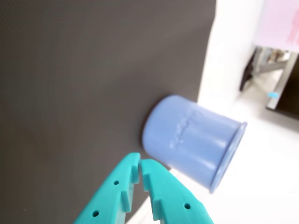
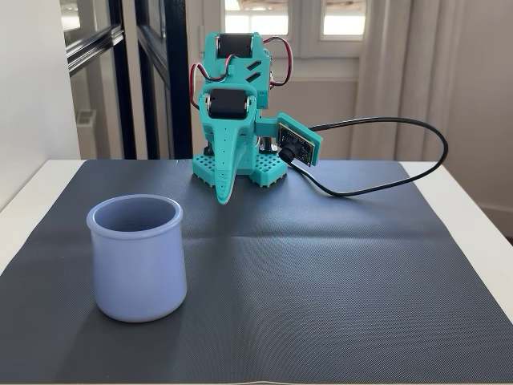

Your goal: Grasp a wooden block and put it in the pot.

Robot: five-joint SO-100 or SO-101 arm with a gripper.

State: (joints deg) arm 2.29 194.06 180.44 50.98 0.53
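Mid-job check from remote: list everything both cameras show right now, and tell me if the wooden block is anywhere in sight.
pot: one, pale lavender-blue, upright on the near-left part of the mat in the fixed view; the wrist view shows it lying sideways in the picture.
mat: one, dark grey, ribbed, covers most of the table.
table: one, white, shows at the mat's edges.
cable: one, black, loops over the far right of the mat.
wooden block: none visible in either view.
wrist camera: one, on a teal mount at the arm's side.
arm: one, teal, folded at the far edge of the mat.
claw: one, teal, shut and holding nothing, pointing down.
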